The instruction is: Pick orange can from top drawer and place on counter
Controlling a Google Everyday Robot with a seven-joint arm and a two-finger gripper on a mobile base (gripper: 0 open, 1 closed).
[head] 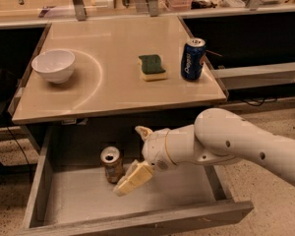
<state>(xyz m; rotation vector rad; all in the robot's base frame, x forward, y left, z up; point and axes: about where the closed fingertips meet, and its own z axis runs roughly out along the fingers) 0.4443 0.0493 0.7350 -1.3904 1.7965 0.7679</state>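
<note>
One counter (113, 90): the biggest piece out here, a flat, glossy beige rectangle with a thin edge over a grey cabinet. It carries a bowl, a sponge and a blue can, the bowl well apart from the other two.
top drawer (83, 198): pulled right out under the counter's front edge. Grey wood-grain, low sides, flat grey bottom. One can stands in it, and the gripper is down inside it too.
arm (236, 144): a smooth white rounded shell, reaching in from the right across the drawer's right side.
bowl (54, 65): white, round and glossy, sitting upright on the left part of the counter.
gripper (125, 185): cream-yellow and angled down to the left inside the drawer. Its tip is low and just beside the orange can's right flank. I cannot tell whether it touches the can, but it is spread wide open.
sponge (152, 67): a green scouring top on yellow foam, a wavy-sided block lying flat right of the counter's centre.
blue can (192, 59): a Pepsi can with a silver top, upright just right of the sponge, near the counter's right edge.
orange can (111, 163): the one that matters. It stands upright on the drawer bottom, left of centre and towards the back. Small, with an orange-tan wall and a silver top showing its opening.
</note>
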